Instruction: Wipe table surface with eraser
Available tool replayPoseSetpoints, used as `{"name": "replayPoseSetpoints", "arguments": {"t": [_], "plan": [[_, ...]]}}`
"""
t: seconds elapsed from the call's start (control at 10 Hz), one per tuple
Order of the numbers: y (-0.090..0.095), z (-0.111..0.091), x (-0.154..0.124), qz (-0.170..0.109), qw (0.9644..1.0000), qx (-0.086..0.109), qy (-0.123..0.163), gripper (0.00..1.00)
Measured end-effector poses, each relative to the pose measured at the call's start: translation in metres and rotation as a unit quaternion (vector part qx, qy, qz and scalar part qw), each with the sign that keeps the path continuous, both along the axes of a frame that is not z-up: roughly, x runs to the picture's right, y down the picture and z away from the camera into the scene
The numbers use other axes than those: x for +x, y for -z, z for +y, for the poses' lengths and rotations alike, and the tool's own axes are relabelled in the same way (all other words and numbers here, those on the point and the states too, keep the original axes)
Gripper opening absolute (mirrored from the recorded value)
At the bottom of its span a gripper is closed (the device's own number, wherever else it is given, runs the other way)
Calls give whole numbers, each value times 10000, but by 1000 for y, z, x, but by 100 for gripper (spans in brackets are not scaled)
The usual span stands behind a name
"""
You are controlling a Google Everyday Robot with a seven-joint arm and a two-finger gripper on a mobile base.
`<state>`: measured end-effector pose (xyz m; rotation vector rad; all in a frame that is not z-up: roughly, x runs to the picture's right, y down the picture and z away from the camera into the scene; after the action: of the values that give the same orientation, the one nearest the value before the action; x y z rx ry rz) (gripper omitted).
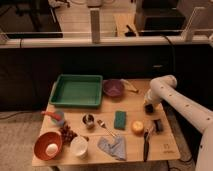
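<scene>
Claw (150, 108) low over right side of table surface (131, 103), its state unclear, purple bowl (113, 88), green block (120, 120), yellow ball (137, 128) nearby

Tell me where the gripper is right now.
In the camera view, the gripper is over the right side of the table surface, just right of the purple bowl.

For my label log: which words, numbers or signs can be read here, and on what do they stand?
None can be read.
One small dark mark on the pale wooden table surface, front right corner: too small to read.
The gripper, near the table's right edge, shows no text.
</scene>
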<state>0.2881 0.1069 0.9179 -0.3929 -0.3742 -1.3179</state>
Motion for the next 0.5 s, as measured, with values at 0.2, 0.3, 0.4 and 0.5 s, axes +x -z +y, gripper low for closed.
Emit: {"name": "replayPoseSetpoints", "arguments": {"t": [0.2, 0.3, 0.4, 0.5], "plan": [[0, 1, -3, -11, 10000, -38, 29, 0], [0, 1, -3, -13, 10000, -38, 27, 0], [0, 1, -2, -7, 10000, -38, 23, 0], [0, 1, -2, -7, 10000, -37, 21, 0]]}}
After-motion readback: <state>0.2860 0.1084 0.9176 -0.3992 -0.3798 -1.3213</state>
